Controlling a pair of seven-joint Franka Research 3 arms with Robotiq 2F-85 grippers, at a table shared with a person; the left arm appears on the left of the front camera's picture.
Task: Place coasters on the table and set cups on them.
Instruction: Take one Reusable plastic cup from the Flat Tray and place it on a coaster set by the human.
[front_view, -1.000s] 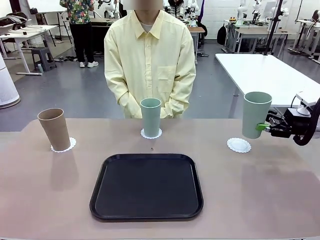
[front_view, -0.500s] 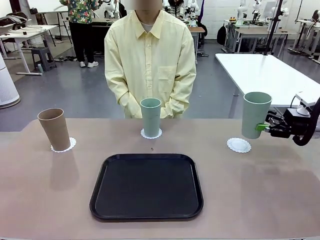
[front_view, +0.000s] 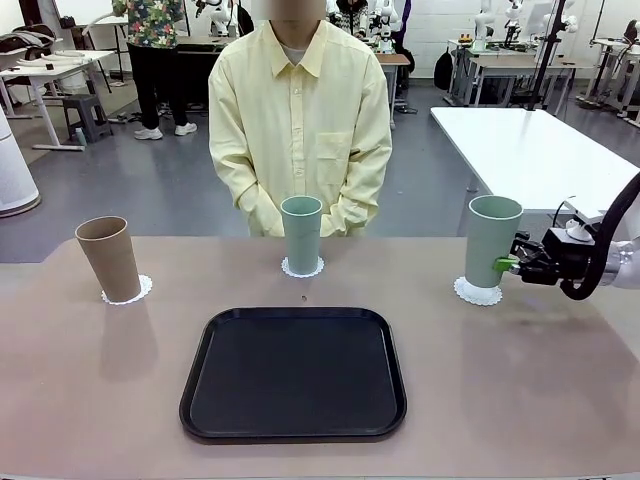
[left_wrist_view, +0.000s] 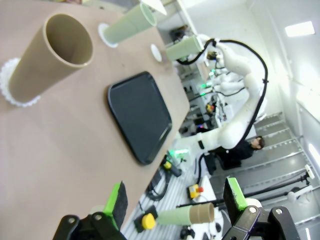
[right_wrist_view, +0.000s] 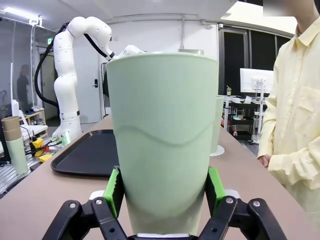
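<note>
R gripper (front_view: 510, 266): green-padded fingers (right_wrist_view: 113, 192) clamped on lower wall of a tall pale sage-green matte tumbler (front_view: 491, 248), upright, base at or just above the rightmost lacy white paper doily (front_view: 477, 292) on the beige table (front_view: 520, 400); contact can't be judged. Cup looks light, stiff but thin-walled w/ a smooth taper, so prob. slips upward if squeezed hard; low mid-wall hold seems right, gentle release. Doily flimsy, may shift if cup drags. L gripper (left_wrist_view: 175, 200): fingers wide, holding nothing. Tan-brown tumbler (front_view: 108, 258) and 2nd sage tumbler (front_view: 301, 234) already on doilies; black tray (front_view: 294, 372) in the middle.
</note>
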